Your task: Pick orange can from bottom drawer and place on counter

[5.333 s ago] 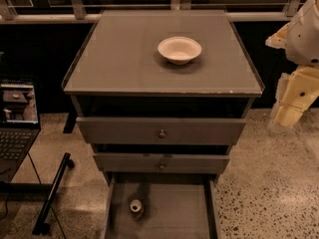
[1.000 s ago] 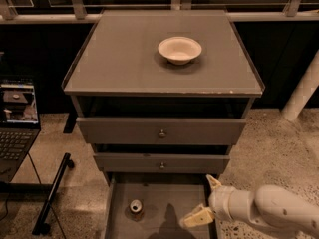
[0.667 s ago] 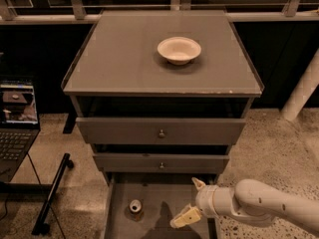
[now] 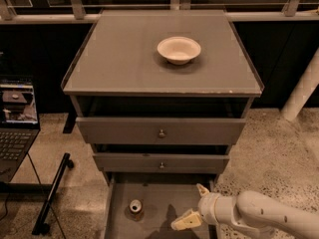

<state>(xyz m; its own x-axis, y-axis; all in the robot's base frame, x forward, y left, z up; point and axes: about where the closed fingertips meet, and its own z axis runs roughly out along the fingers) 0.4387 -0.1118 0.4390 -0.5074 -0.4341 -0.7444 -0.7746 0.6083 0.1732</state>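
Observation:
The orange can (image 4: 135,206) stands upright on the floor of the open bottom drawer (image 4: 154,198), left of its middle, silvery top facing up. My gripper (image 4: 192,208) reaches in from the lower right over the drawer's right half, at about the can's level and well to its right, not touching it. One pale finger (image 4: 185,220) points left and down, the other (image 4: 202,189) points up. The counter (image 4: 124,54) is the broad grey top of the cabinet above.
A pale shallow bowl (image 4: 179,49) sits on the counter, right of centre toward the back. Two upper drawers with small knobs (image 4: 161,133) stick out a little. A laptop (image 4: 16,118) and a black stand (image 4: 52,193) are at left. A white post (image 4: 301,91) is at right.
My arm came in from the right side, down to the drawer, and over the last second my gripper has stayed about where it is over the drawer's right half. The can has not moved.

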